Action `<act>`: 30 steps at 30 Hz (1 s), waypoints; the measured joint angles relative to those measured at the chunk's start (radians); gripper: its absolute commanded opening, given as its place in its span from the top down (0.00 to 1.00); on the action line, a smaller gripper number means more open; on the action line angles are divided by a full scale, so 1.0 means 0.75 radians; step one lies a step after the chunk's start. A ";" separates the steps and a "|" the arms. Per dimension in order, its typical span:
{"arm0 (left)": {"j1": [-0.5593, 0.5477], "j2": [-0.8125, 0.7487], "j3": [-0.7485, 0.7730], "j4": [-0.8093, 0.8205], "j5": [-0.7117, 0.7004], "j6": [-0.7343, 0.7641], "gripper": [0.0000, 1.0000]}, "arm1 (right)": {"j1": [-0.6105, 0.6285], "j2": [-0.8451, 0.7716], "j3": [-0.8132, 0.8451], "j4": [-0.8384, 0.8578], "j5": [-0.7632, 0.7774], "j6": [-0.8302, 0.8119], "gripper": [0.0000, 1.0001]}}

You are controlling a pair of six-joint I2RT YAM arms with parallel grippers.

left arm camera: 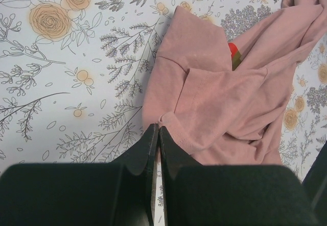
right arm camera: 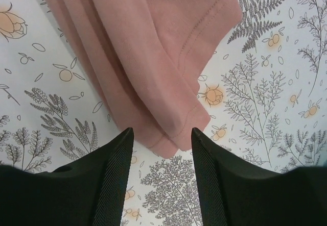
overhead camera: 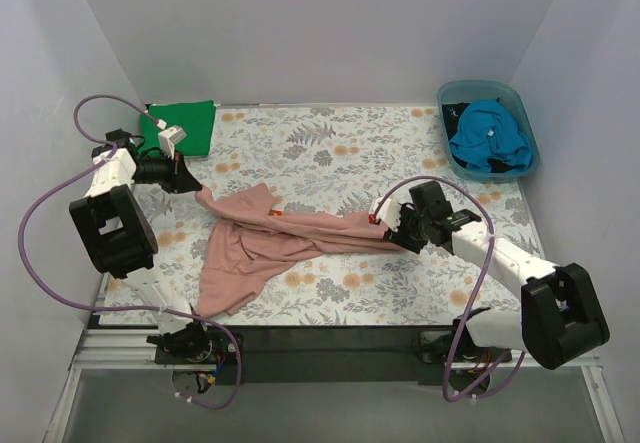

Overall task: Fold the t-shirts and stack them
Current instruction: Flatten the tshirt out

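The pink t-shirt (overhead camera: 255,248) lies bunched and unfolded mid-bench (overhead camera: 330,143). The left end effector (left arm camera: 156,134) is clamped on its edge; the right end effector (right arm camera: 162,139) stands apart over a corner. One green t-shirt (overhead camera: 185,123) looks folded; the blue t-shirt (overhead camera: 488,135) waits in the tub (overhead camera: 528,123).

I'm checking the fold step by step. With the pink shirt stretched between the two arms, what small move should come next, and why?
Probably move the right gripper a little further in over the pink t-shirt's corner and close it: its jaws stand open with the hem lying free between them, while the left gripper is shut on the opposite edge, so that side still has to be gripped.
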 measured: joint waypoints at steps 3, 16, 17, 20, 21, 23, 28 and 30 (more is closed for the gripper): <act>-0.002 0.000 0.000 0.001 -0.001 -0.001 1.00 | 0.045 -0.013 -0.057 0.069 0.049 -0.015 0.44; -0.006 0.000 0.000 0.006 -0.010 -0.003 1.00 | 0.132 0.024 -0.154 0.309 0.258 -0.061 0.50; -0.006 0.000 0.000 0.006 -0.011 -0.003 1.00 | 0.132 0.029 -0.165 0.322 0.269 -0.066 0.50; -0.006 0.000 0.000 0.006 -0.011 -0.003 1.00 | 0.132 0.033 -0.193 0.340 0.291 -0.081 0.49; -0.006 0.000 0.000 0.006 -0.011 -0.003 1.00 | 0.132 0.033 -0.203 0.350 0.298 -0.085 0.48; -0.006 0.000 0.000 0.006 -0.011 -0.003 1.00 | 0.132 0.033 -0.228 0.377 0.312 -0.093 0.48; -0.006 0.000 0.000 0.006 -0.015 -0.003 1.00 | 0.124 0.031 -0.271 0.478 0.341 -0.113 0.56; -0.006 0.000 0.000 0.006 -0.018 -0.003 1.00 | 0.108 0.032 -0.276 0.495 0.347 -0.120 0.64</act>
